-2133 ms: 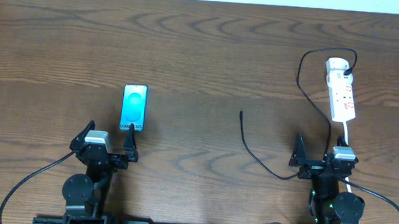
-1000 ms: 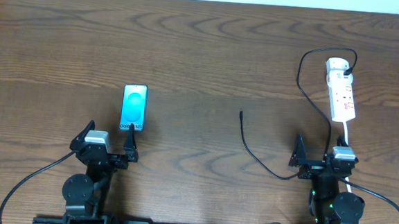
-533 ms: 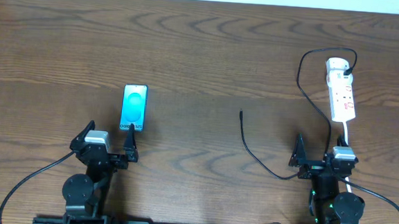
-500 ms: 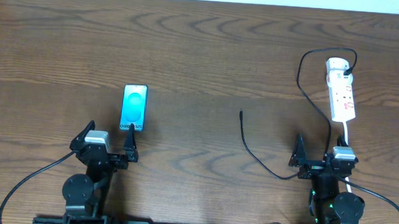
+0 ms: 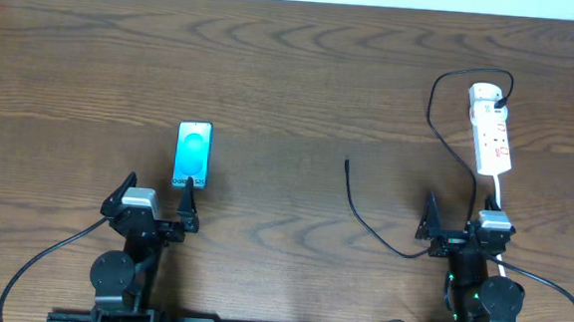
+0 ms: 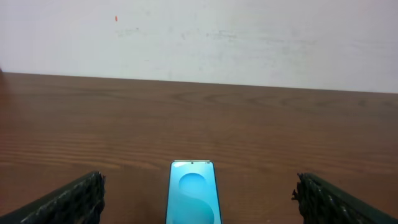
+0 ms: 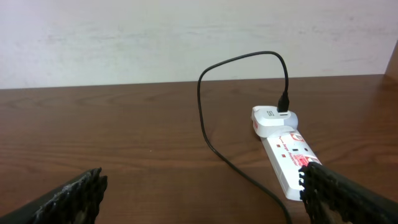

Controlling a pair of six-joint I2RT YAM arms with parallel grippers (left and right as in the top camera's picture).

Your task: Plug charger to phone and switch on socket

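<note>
At mid-frame overhead, the charger tip lies loose, unseen from either wrist; left pincer and right pincer gape empty.

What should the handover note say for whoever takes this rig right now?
Grippers: left claw open and empty; right claw open and empty.
Things: phone lies flat, screen up, just ahead of the left claw. The charger has its loose tip right of the phone, apart from it. Its other end sits in the adapter on the socket.
Done: nothing visible.
Left: grasp tip, plug into phone, switch socket on. Switch state is unreadable.
</note>
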